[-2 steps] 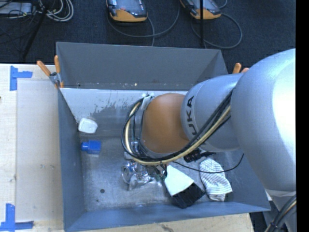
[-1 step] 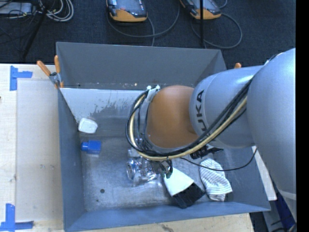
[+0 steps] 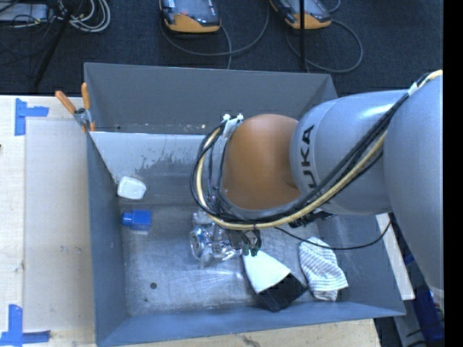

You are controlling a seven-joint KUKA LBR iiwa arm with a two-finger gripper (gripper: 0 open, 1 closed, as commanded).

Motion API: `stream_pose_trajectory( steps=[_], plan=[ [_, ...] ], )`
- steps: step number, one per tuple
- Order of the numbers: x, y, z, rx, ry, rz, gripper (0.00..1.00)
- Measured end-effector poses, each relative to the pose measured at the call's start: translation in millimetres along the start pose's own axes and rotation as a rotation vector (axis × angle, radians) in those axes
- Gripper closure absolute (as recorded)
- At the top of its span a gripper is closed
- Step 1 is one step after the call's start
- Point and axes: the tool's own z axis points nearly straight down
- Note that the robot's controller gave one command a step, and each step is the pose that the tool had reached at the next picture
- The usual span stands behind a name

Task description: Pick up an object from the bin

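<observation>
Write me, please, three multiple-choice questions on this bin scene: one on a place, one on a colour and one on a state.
1. Where is the gripper?
A. over the middle of the bin
B. at the left wall
C. outside it

2. What colour is the small block beside the white oval thing?
A. red
B. blue
C. green

3. How does the checked cloth lie?
A. spread flat
B. hung over the rim
C. bunched up

Key: 1 A, it hangs low near the floor's centre; 2 B, it is plainly blue; 3 C, it lies crumpled on the floor at the right.
</observation>
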Motion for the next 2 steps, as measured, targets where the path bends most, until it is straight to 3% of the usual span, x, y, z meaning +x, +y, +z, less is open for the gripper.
stream_pose_trajectory(
  steps=[1,2],
  plan=[
    [11.0,-9.7,-22.0,0.004,0.020,0.003,1.00],
    [-9.8,4.2,-72.4,0.002,0.007,-0.007,1.00]
  ],
)
